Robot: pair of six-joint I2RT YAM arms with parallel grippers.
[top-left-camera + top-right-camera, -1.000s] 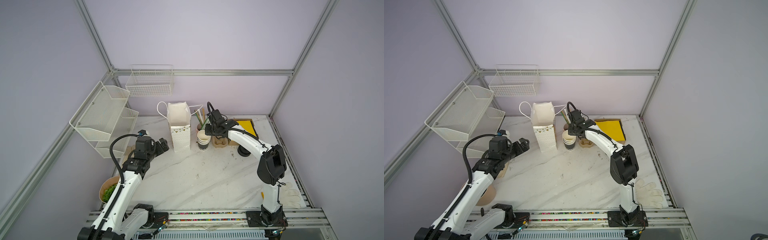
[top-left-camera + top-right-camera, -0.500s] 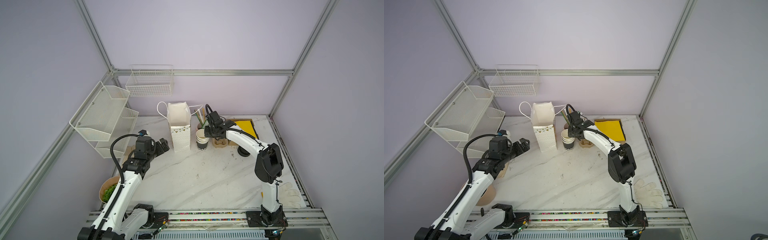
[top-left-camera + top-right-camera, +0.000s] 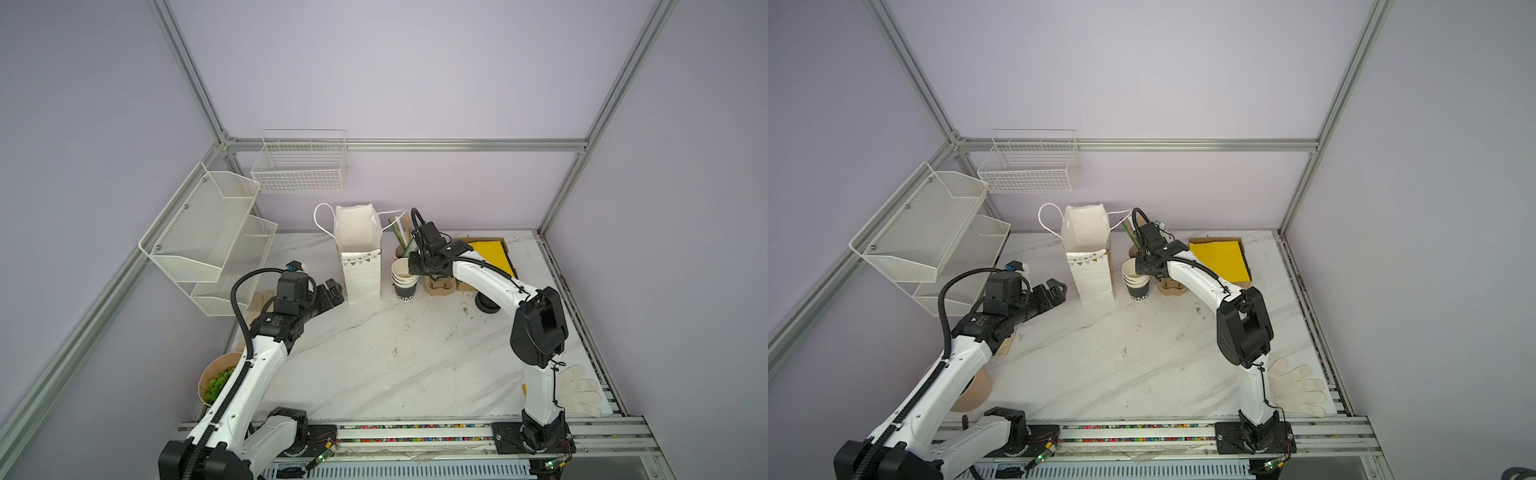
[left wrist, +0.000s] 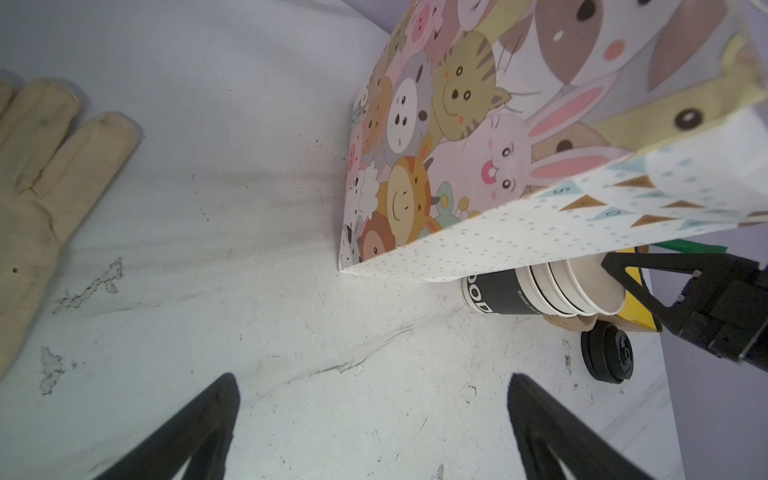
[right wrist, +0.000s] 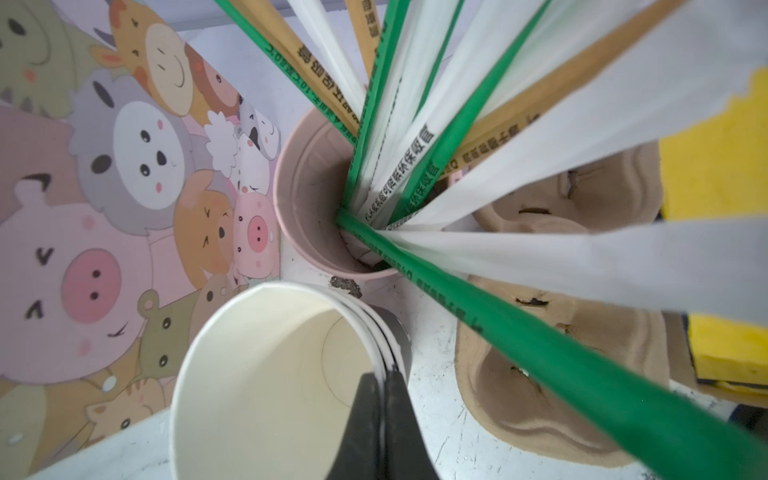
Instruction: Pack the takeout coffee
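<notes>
The takeout coffee cup, cream-white inside, is the topmost of a nested stack of black-walled cups standing just right of the white paper bag. My right gripper comes down from above and is shut on that cup's rim, one finger inside the cup and one outside. My left gripper hovers open and empty left of the bag. The left wrist view shows the stack beyond the bag's corner.
Behind the stack a pinkish cup holds several straws. To the right lie a cardboard cup carrier, a black lid and a yellow pad. Wire racks, gloves and a bowl of greens line the edges.
My right gripper has shifted slightly left onto the cup stack and closed on the top cup's rim. The left arm has moved slightly right, toward the bag.
</notes>
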